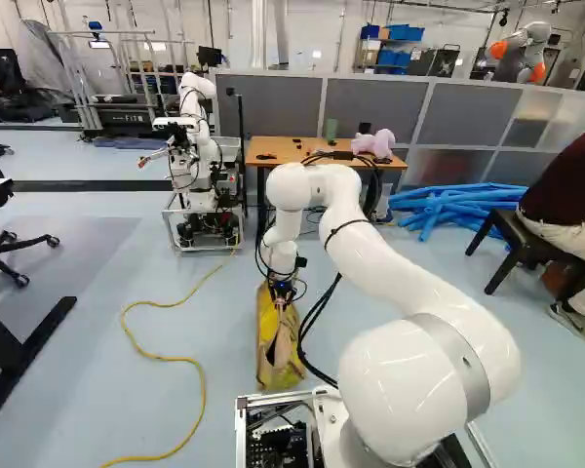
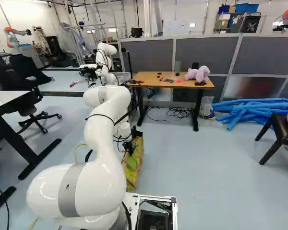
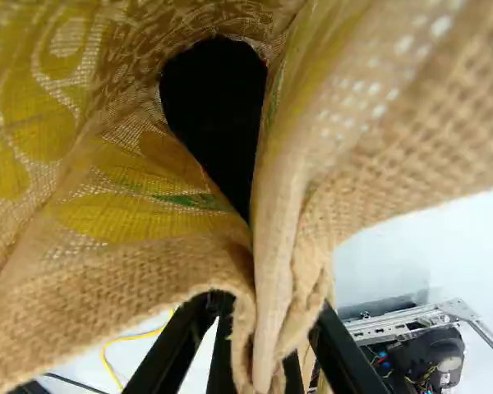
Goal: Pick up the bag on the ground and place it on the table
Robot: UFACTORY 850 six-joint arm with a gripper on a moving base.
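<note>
At the lower end of my arm in the left base view, the gripper [image 1: 283, 294] points down at the top of a yellow and tan woven bag [image 1: 278, 346]. The same bag [image 2: 134, 165] shows partly behind my arm in the right base view. In the wrist view my gripper [image 3: 267, 353] is shut on bunched burlap of the bag [image 3: 148, 263], one finger on each side; its dark opening lies ahead. The wooden table [image 2: 149, 80] stands farther off. Whether the bag's bottom touches the floor, I cannot tell.
A pink plush toy [image 2: 198, 74] and small items lie on the table. Another robot [image 1: 190, 146] stands left of it. Blue tubes [image 2: 252, 109] lie to its right, near a dark stool [image 2: 278, 135]. A yellow cable [image 1: 197, 366] runs along the floor left of the bag.
</note>
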